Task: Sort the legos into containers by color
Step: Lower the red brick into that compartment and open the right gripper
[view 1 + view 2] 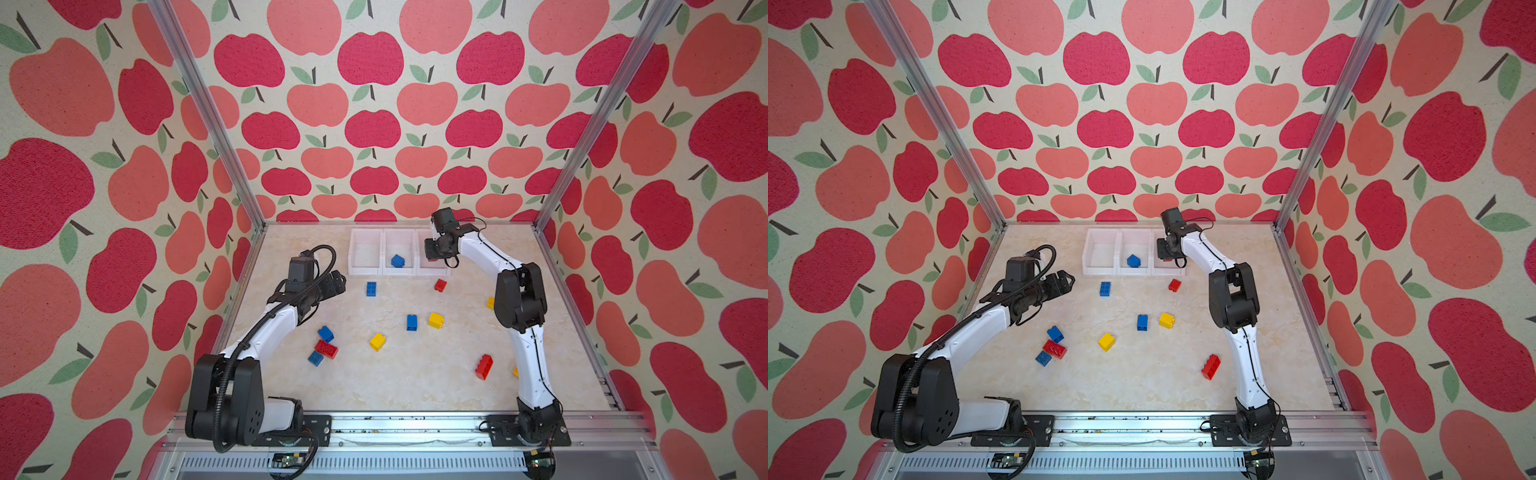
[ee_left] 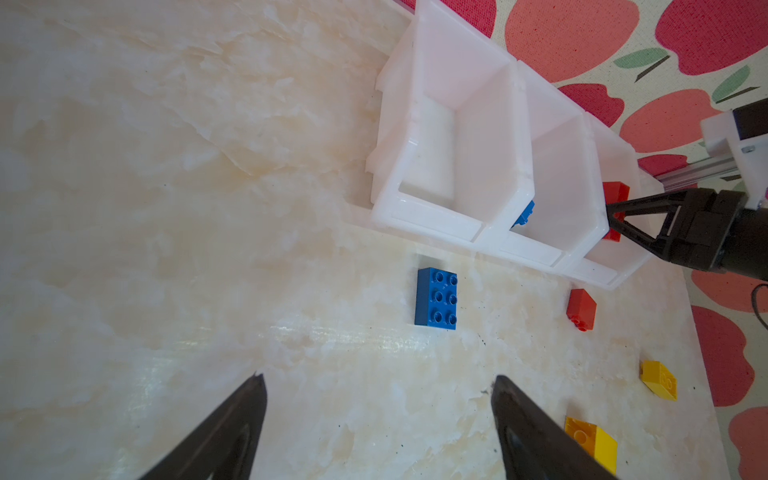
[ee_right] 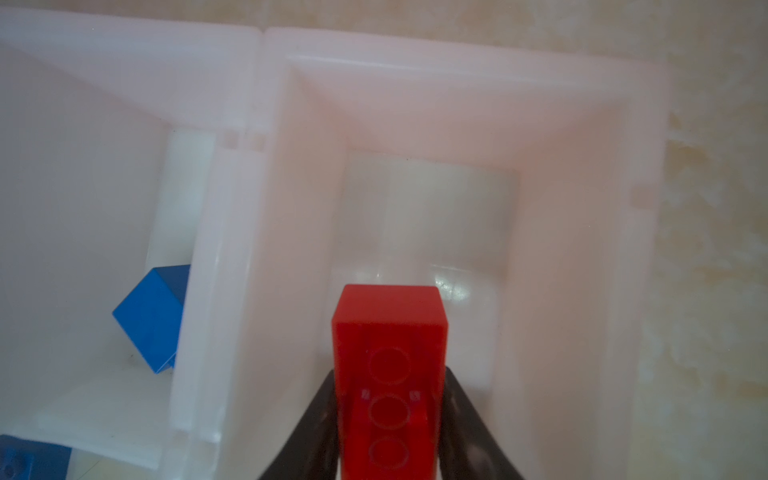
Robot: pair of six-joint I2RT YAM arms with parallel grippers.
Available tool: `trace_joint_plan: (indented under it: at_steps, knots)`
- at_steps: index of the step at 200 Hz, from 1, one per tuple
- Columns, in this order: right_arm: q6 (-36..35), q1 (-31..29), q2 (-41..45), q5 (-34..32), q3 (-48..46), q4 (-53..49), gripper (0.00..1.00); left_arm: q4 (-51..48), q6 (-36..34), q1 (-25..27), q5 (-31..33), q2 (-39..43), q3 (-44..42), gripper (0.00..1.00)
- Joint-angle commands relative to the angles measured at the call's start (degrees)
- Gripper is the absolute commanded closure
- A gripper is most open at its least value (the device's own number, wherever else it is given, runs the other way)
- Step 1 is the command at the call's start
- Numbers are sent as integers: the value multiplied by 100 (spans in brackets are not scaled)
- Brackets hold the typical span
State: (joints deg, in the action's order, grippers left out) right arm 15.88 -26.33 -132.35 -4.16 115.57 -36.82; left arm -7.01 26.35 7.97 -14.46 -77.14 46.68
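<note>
Red, blue, yellow legos [image 1: 436, 320]; white containers [image 1: 365, 271]

Bins and brick
Three joined white plastic bins [image 1: 365, 271] sit mid-frame; a blue plastic brick [image 1: 397, 261] lies in the middle bin.

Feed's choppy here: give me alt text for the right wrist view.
A red oblong plastic brick sits gripped between the black jaws of the right gripper, poised over the bare floor of the end white translucent plastic bin. In the neighbouring bin, a blue plastic brick lies tilted beside the shared wall.
</note>
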Motion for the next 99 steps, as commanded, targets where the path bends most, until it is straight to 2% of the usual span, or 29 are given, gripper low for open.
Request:
trace_joint_plan:
  at_steps: [1,27,99]
  knots:
    - [-1,13,-72,75,190,-209,48,-38,111,53,-20,105,-106,13]
    - [3,9,-28,122,186,-234,42,-63,101,71,-4,119,-90,13]
    - [32,-30,377,161,-144,-102,40,-158,116,120,63,112,-59,13]
